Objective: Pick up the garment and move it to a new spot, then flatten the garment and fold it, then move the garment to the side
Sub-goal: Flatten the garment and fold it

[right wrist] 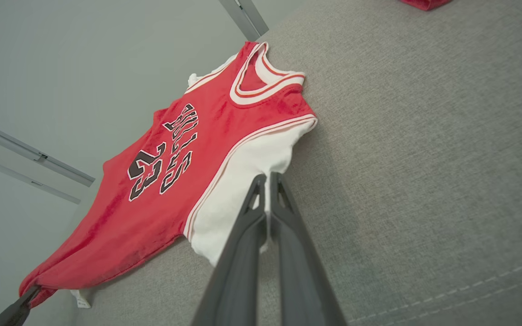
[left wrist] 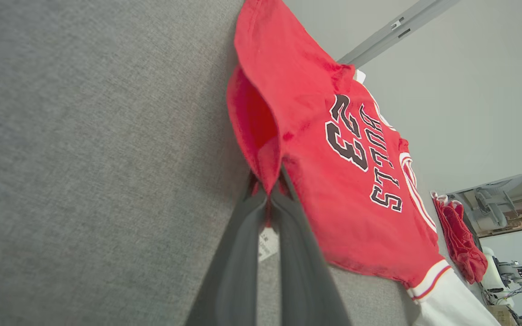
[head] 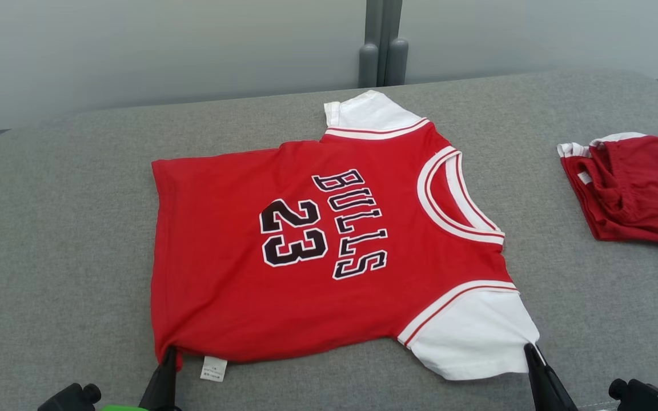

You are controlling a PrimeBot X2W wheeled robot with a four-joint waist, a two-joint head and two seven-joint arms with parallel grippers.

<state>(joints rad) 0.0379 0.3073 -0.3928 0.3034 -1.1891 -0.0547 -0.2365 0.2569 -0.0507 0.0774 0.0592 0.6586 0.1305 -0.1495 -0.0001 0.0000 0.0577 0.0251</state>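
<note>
While left claw (head: pixel 169 350) and right claw (head: pixel 529 346) pinch it, garment (head: pixel 220 285) lies spread

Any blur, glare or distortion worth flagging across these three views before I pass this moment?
Head view: soft, even light, no glare, lettering on the red and white basketball jersey crisp. Left wrist view: the left arm's dark fingers, near the lens, are blurred; the jersey behind is sharper. Right wrist view: the right arm's dark fingers equally soft; the grey fabric surface evenly lit.
</note>
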